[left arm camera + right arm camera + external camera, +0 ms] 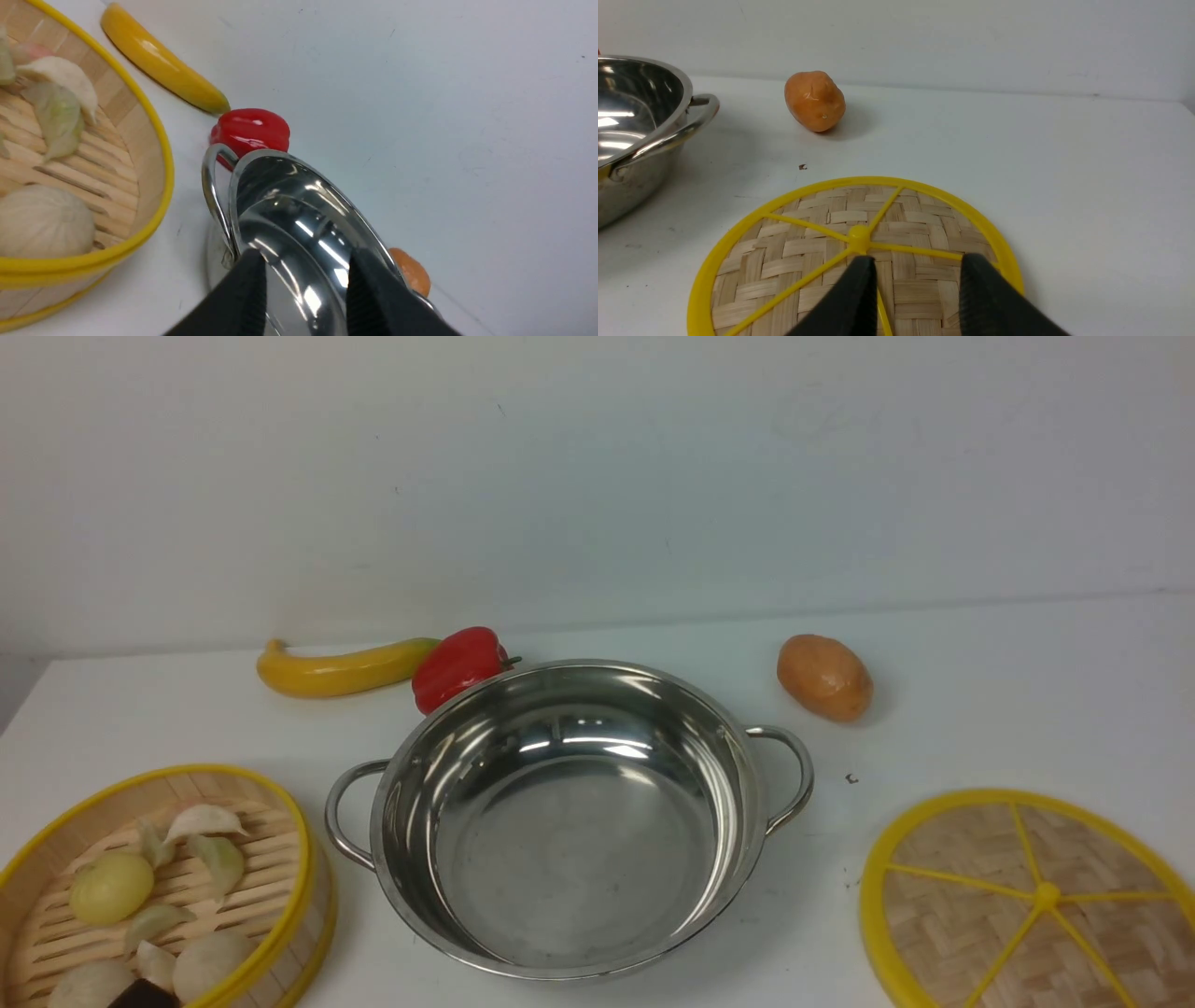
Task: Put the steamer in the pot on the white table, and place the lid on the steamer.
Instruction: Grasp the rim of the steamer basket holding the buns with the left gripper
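The steamer (159, 887), a bamboo basket with yellow rims holding pale dumplings and buns, sits on the white table (1008, 691) at the front left; it also shows in the left wrist view (93, 154). The empty steel pot (569, 821) stands in the middle. The lid (1027, 905), a flat woven disc with yellow spokes, lies at the front right. My left gripper (308, 261) is open and empty, with the pot (289, 219) seen between its fingers and the steamer beside it. My right gripper (919, 261) is open and empty short of the lid, well above the table.
A yellow banana-shaped vegetable (341, 667) and a red pepper (459, 665) lie behind the pot on the left, the pepper close to its rim. A brown potato (825, 677) lies behind on the right. A white wall rises behind the table.
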Tool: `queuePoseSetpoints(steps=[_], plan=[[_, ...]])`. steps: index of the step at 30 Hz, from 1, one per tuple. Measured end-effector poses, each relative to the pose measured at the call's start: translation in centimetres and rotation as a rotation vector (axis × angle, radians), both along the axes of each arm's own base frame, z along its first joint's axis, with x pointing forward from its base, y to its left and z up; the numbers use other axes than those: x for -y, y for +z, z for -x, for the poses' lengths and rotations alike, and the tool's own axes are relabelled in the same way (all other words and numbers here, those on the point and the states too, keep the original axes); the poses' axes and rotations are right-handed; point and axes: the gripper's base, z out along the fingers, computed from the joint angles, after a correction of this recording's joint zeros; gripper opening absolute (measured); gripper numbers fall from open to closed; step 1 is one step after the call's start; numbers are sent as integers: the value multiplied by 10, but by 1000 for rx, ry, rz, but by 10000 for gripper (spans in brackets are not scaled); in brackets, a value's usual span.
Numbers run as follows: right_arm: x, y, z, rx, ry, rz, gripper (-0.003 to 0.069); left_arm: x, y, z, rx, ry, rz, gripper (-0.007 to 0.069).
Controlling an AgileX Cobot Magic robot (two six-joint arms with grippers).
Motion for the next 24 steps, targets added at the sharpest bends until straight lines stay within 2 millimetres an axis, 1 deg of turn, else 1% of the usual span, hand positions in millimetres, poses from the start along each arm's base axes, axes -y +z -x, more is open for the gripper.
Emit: queuePoseSetpoints(steps=[1,3,4,7,8,10,12,13,16,17,18,19,20,24], plan=[[0,0,0,0,0,0,241,3,2,1,-3,-32,-38,238],[0,0,0,0,0,0,241,9,13,4,12,-105,-116,238],[0,0,0,0,0,0,241,9,16,5,24,-111,-128,238],[0,0,0,0,0,0,241,16,49,14,82,-193,-209,238],[0,0,0,0,0,0,241,17,54,15,80,-209,-231,238],[0,0,0,0,0,0,241,20,76,17,51,-257,-325,238],[0,0,0,0,0,0,241,21,88,15,-2,-285,-377,238],[0,0,0,0,0,0,241,20,95,13,-50,-303,-419,238],[0,0,0,0,0,0,241,17,111,5,-190,-338,-536,238],[0,0,0,0,0,0,241,11,121,-1,-268,-334,-633,238],[0,0,0,0,0,0,241,8,128,-6,-314,-330,-689,238],[0,0,0,0,0,0,241,6,131,-8,-331,-327,-708,238],[0,0,0,0,0,0,241,0,146,-18,-395,-312,-768,238],[0,0,0,0,0,0,241,-14,174,-37,-558,-270,-883,242]])
